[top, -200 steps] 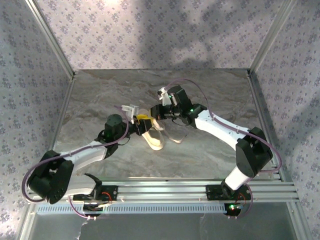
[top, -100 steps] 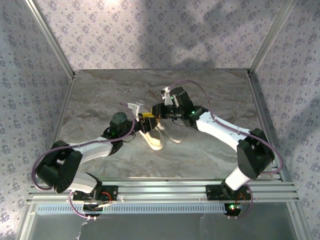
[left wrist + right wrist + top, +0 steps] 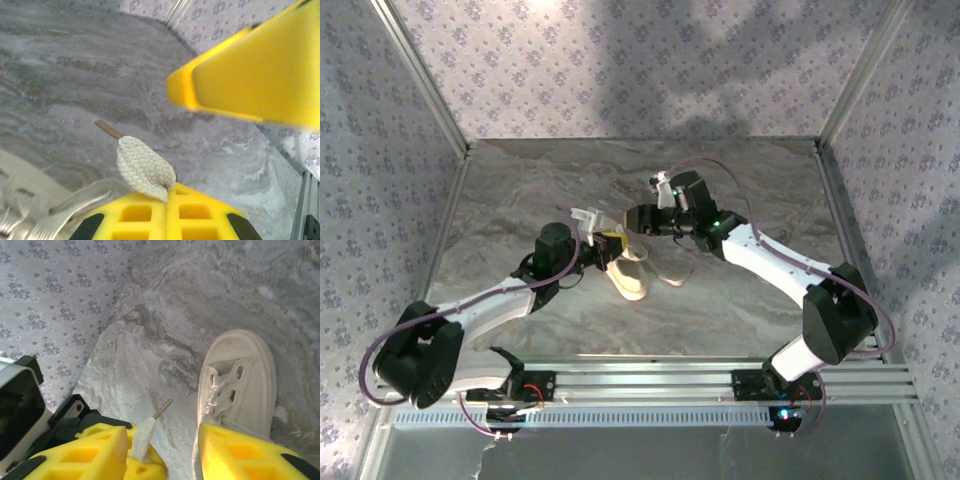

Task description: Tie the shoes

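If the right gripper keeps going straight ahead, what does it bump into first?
The right gripper would probably hit the lace end first; it sticks up between the open fingers, pinched by the left gripper. Beyond lies bare table, with the shoe off to the side. Depth is unclear.

My overhead view is evenly lit, with soft shadows mottling the back wall (image 3: 670,80). In the left wrist view, the yellow finger (image 3: 250,85) smears.

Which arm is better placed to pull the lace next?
Left: the left end effector is shut on the lace tip, while the right end effector stands open beside it, gripping nothing.
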Action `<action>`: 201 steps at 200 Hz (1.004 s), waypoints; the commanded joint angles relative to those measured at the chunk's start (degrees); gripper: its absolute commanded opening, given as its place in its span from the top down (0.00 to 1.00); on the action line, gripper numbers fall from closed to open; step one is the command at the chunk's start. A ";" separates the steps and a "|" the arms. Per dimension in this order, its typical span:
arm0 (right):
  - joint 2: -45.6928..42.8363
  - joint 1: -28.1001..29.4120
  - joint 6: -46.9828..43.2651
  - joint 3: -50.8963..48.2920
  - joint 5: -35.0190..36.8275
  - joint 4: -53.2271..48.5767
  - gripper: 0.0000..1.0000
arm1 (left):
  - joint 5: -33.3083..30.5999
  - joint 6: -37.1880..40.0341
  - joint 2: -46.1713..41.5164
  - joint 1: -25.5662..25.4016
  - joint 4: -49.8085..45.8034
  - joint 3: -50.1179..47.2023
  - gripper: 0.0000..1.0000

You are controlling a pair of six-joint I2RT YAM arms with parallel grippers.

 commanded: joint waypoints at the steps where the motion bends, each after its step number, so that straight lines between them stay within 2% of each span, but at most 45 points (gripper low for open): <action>1: -1.61 -3.29 -11.25 0.65 -6.21 -4.83 0.57 | 0.79 5.54 -2.83 0.69 -13.90 1.09 1.00; 16: 0.51 -5.00 -20.42 2.42 -11.19 -9.25 0.60 | 2.10 6.81 -3.47 0.92 -17.16 0.65 1.00; 35: 4.42 -4.91 -32.62 6.65 -14.16 -16.86 0.60 | 3.69 8.63 -3.81 1.16 -21.01 0.76 1.00; 63: 9.86 -4.95 -41.40 9.03 -16.20 -20.79 0.58 | 4.01 11.54 -5.38 1.79 -27.22 0.86 1.00; 98: 15.84 -3.50 -48.24 14.68 -16.09 -26.40 0.61 | 3.85 13.16 -8.57 3.93 -31.13 0.37 1.00; 158: 21.80 -0.91 -51.61 20.88 -14.76 -30.57 0.74 | 4.72 11.15 -8.73 4.05 -25.59 0.37 1.00; 201: 24.92 0.10 -54.09 23.68 -9.99 -34.11 0.75 | 5.04 11.66 -7.48 4.06 -24.98 1.69 1.00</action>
